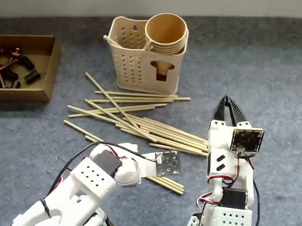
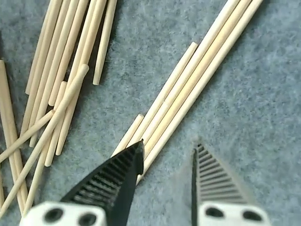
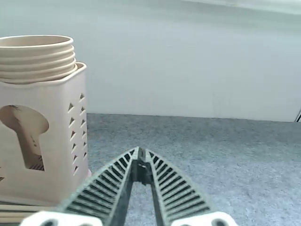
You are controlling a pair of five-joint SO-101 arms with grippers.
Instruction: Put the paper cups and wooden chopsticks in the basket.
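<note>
A cream perforated basket (image 1: 134, 69) (image 3: 51, 146) stands at the back of the grey table. It holds a stack of paper cups (image 1: 166, 32) (image 3: 37, 55) and one chopstick (image 1: 110, 41) poking out. Several wooden chopsticks (image 1: 141, 123) lie scattered in front of it. My left gripper (image 2: 167, 146) is open, pointing down just above the near end of a bundle of chopsticks (image 2: 188, 89), one finger (image 2: 122, 169) over their tips. My right gripper (image 1: 228, 106) (image 3: 141, 154) is shut and empty, raised over the table to the right of the pile, facing the back wall.
A brown cardboard box (image 1: 48, 72) with dark small parts sits at the back left. The left arm (image 1: 94, 179) lies over the near end of the chopstick pile. Bare grey mat (image 1: 248, 65) lies to the right of the basket.
</note>
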